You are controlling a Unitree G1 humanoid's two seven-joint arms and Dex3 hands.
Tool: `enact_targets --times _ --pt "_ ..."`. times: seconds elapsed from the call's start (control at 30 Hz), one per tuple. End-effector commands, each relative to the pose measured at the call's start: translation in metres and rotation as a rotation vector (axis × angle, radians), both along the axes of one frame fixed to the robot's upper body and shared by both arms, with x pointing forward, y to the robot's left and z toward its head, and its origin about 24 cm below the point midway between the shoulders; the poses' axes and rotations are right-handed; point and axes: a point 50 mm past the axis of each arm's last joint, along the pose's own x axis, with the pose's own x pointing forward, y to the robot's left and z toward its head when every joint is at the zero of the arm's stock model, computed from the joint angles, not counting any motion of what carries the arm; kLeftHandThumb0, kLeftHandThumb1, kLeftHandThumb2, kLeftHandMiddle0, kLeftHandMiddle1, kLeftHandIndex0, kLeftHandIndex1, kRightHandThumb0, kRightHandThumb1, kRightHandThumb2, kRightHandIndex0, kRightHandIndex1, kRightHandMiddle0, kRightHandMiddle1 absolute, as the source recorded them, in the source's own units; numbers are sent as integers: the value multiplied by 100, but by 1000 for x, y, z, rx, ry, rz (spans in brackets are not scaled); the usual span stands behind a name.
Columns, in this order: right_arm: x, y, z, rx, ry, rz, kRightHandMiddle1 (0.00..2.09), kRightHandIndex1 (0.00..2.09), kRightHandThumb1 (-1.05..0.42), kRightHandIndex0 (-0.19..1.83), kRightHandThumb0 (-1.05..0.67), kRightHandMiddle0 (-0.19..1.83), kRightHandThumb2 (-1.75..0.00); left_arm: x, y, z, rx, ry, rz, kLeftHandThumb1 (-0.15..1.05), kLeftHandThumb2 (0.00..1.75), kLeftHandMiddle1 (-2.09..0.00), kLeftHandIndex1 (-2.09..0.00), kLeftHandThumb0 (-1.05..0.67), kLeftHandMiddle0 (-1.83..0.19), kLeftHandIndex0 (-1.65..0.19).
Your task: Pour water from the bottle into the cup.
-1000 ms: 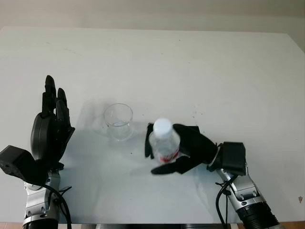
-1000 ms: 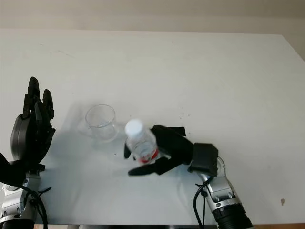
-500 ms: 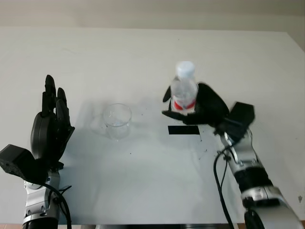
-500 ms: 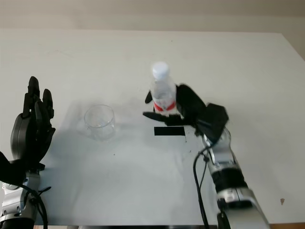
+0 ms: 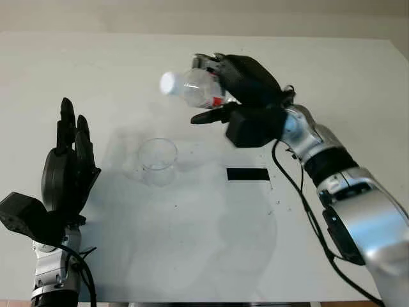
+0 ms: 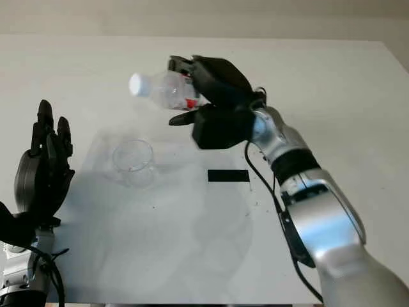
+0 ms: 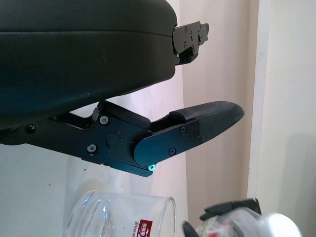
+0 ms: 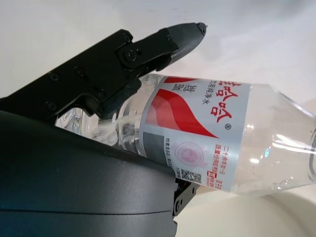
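Left hand (image 5: 69, 173) raised at table's (image 5: 332, 70) left edge, holding nothing, released; clear plastic cup (image 5: 158, 160) upright on table right of it; water bottle (image 5: 192, 87) tipped near horizontal in air above cup, white cap (image 5: 169, 83) pointing left; right hand (image 5: 239, 83) fingers clasped round bottle's red-labelled body; black rectangle (image 5: 247, 174) flat on table below.

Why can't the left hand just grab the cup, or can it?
Probably it can. The left hand is open beside the cup, with bare table between them; the bottle is up in the right hand.
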Motion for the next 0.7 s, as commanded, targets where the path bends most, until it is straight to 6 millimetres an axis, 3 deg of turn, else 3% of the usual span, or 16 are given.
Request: enact_targets --times 0.0,0.37,0.67 --pt "1 6 14 -44 -86 13 209 209 -105 107 -37 81 -21 -3 -2 -7 -10 17 5 105 76 0 0 -70 19 19" --pt "1 12 20 -213 -323 20 209 209 -105 119 -43 92 -22 -3 -4 -9 -10 25 -7 105 77 0 0 -69 19 19" --pt "-2 4 23 -173 -471 35 209 209 -105 121 -44 96 -22 -2 -3 -10 -8 26 3 105 76 0 0 -69 19 19"
